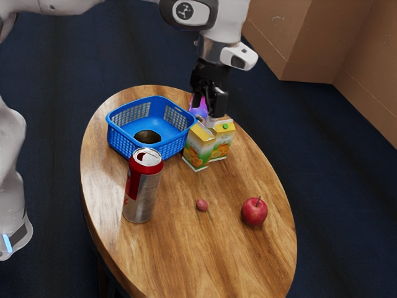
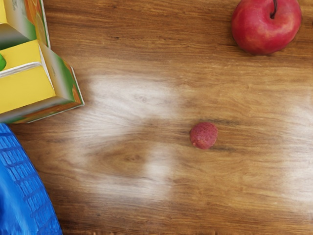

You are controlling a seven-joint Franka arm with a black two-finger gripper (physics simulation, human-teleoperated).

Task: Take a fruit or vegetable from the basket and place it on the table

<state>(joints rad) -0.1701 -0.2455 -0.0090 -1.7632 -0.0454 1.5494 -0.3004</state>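
Can see the black pincer (image 1: pixel 208 107) high in the middle of the exterior view, open, with its tips apart and empty, near a purple thing (image 1: pixel 198 109) and two juice boxes (image 1: pixel 200 146), but cannot tell if touching them. Down and left from the pincer, in the upper left of the same view, can spot a dark round thing (image 1: pixel 147 136) inside the blue basket (image 1: pixel 120 142), maybe a fruit, too hard to tell. On the wooden table (image 1: pixel 180 254), can find a little pink-red ball (image 1: pixel 201 205) low in the middle and a red apple (image 1: pixel 254 212) at lower right.
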